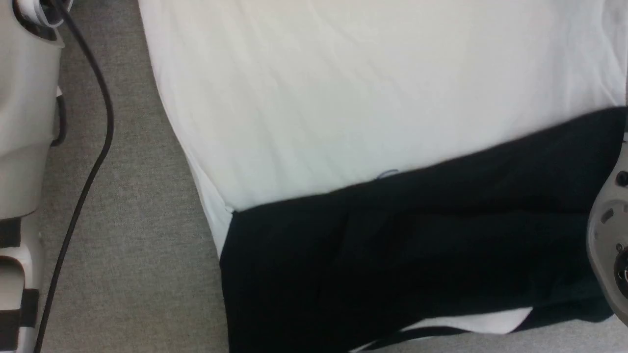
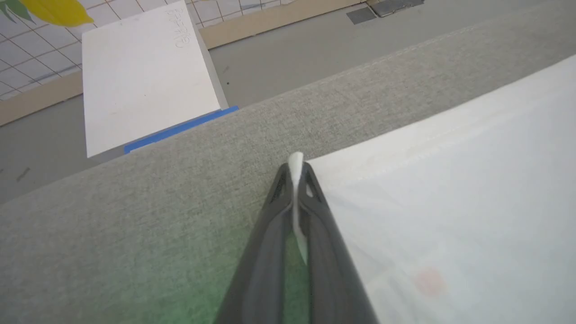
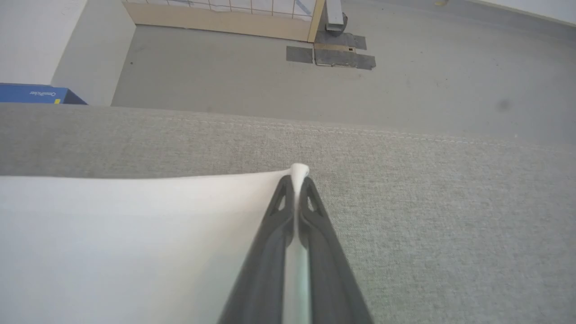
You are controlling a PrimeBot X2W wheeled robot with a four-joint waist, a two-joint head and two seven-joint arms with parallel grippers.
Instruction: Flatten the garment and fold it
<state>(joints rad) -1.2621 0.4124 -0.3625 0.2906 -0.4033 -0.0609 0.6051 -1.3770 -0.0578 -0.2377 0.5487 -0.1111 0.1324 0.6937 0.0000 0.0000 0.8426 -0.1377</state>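
- Head view: large white cotton cloth with black fabric across its lower part lay flat on grey woven cloth [image 1: 137, 245], its length running up-frame.
- Left gripper [image 2: 295, 168] clamped one white corner.
- Right gripper [image 3: 298, 177] clamped another.

This is looking like a robotics lab: dark tape patches [image 3: 344, 56] are sticking to the bare grey floor [image 3: 225, 81], a gridded wall [image 2: 27, 58] is running behind, and a grey fabric-covered bench [image 3: 450, 202] is stretching across.
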